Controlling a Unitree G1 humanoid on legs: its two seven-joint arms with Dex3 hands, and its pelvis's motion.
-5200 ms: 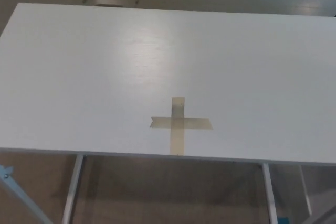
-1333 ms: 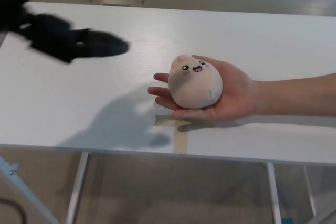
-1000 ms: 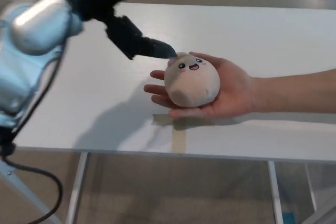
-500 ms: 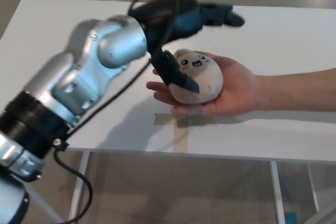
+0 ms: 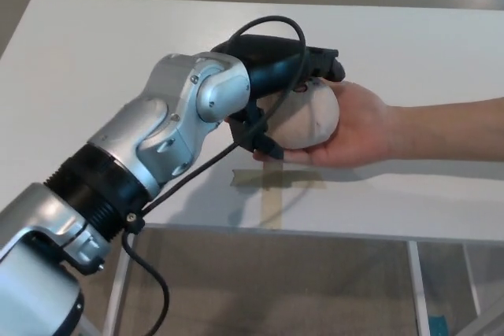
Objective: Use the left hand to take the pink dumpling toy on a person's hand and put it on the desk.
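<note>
The robot's left hand (image 5: 279,84) is over the pink dumpling toy (image 5: 309,116), which sits in a person's hand (image 5: 346,127) held palm up above the white desk (image 5: 94,60). Two black fingers (image 5: 319,64) lie across the top of the toy and the thumb (image 5: 264,143) comes in on its left side, low, near the person's fingertips. The hand looks closed around the toy, though from this angle the wrist hides much of the contact, so I can't be sure how firmly it grips. The toy is off the desk, resting in the person's palm. A black cable (image 5: 272,21) loops over the silver forearm (image 5: 165,131). Under the person's hand a cross of tan tape (image 5: 272,194) is stuck to the desk near its front edge. The person's forearm (image 5: 453,127) reaches in from the right.
</note>
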